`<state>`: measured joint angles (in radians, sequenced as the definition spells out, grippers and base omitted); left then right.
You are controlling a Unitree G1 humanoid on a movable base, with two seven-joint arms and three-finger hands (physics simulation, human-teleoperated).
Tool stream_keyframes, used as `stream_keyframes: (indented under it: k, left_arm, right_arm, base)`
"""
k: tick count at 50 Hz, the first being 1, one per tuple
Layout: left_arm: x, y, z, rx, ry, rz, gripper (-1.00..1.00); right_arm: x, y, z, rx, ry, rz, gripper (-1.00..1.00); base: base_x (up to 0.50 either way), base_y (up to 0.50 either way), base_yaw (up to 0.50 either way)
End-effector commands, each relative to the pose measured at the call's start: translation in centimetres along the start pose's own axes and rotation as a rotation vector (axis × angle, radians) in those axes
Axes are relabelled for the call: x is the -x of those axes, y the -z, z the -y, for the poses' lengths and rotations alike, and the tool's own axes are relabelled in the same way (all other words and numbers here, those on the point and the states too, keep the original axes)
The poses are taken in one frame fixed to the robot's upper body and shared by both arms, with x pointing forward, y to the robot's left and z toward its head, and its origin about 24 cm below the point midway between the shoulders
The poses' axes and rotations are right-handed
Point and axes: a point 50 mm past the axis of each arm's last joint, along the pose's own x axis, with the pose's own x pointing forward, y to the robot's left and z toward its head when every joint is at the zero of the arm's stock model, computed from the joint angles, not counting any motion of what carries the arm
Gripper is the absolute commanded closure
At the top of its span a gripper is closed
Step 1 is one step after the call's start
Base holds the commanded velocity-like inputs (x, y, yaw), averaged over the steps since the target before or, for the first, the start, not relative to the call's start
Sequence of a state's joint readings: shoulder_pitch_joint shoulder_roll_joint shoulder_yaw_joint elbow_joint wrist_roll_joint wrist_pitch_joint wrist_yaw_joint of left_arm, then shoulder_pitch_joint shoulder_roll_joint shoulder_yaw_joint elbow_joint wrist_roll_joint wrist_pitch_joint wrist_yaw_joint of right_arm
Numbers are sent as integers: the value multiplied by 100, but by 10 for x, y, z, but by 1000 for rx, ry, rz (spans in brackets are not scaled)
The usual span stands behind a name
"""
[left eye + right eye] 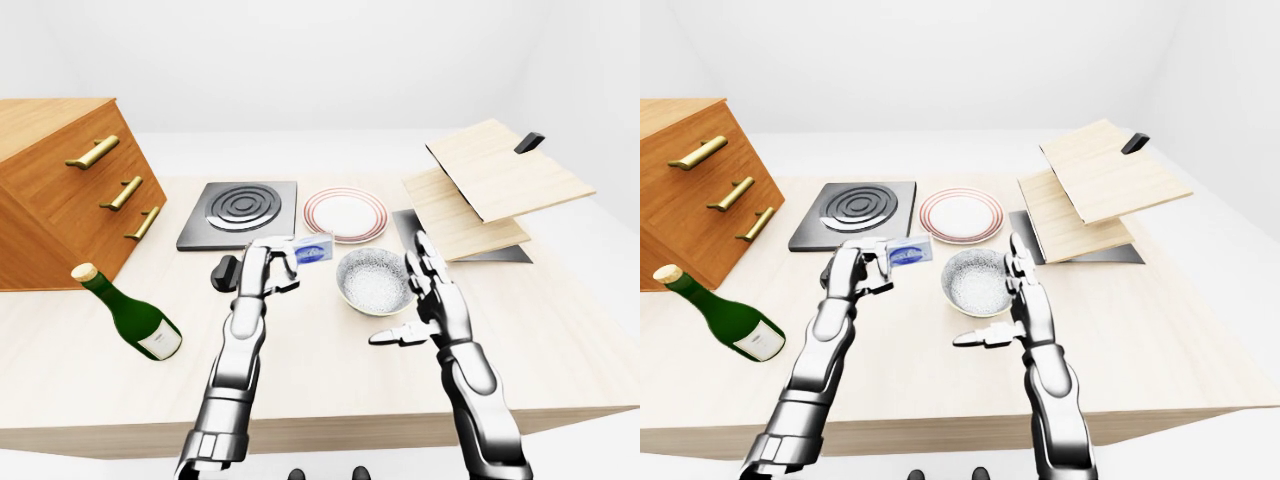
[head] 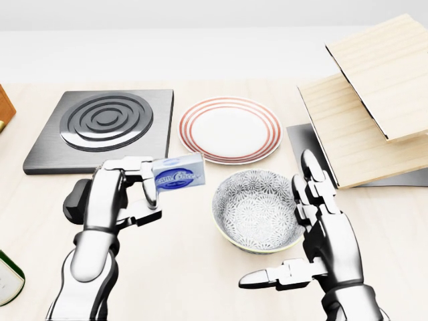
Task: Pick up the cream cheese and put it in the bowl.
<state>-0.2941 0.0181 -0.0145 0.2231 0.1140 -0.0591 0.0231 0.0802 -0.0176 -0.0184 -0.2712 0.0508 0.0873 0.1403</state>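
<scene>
Cream cheese [image 2: 178, 172], a small white-and-blue box, is lifted clear of the pale wooden surface [image 2: 194, 267] in the left hand [image 2: 124, 190], whose fingers are clenched round its left end. In the head view the box hangs to the left of the patterned bowl [image 2: 257, 208] and a little above it in the picture, just below the lower left rim of the red-ringed plate [image 2: 229, 129]. It is not over the bowl, and the bowl holds nothing

The right hand [image 2: 314, 234] stands just beside the bowl's right rim with its fingers spread and released, the thumb pointing left beneath the bowl; it grips nothing

A black knob [image 2: 75, 199] lies on the surface partly hidden behind the left hand. Above it in the head view sits a dark square hotplate [image 2: 103, 128] with concentric rings, side by side with the plate. At the right of that view two light wooden boards [image 2: 374, 114] are stacked at a slant over a grey tray [image 2: 309, 148]

The left-eye view shows more at the left: a green wine bottle [image 1: 128, 314] standing upright on the surface, and beyond it a wooden drawer cabinet [image 1: 60, 185] with brass handles
</scene>
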Motion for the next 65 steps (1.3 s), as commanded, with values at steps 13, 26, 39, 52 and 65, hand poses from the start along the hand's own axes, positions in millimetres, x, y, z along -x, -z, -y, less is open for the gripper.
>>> stream_keyframes:
  k: [13, 26, 39, 52, 65]
  left_arm:
    - [-7, -155, 41, -95, 184, 529, 100]
    - [-22, -133, 64, -160, 260, 410, 100]
    - [-42, -90, 74, -279, 285, 317, 100]
    - [-45, -61, 76, -325, 298, 202, 100]
    - [-38, -37, 82, -363, 334, 120, 100]
  right_arm:
    - [-2, -7, 11, 15, 27, 29, -100]
    - [-3, -10, 15, 13, 39, 42, -100]
    - [-3, -14, 17, 9, 48, 61, -100]
    - [-3, -16, 17, 8, 48, 68, -100]
    - [2, -16, 18, 9, 48, 66, -100]
  base:
    - [0, 0, 0]
    - [0, 0, 0]
    - [0, 0, 0]
    - [0, 0, 0]
    - [0, 0, 0]
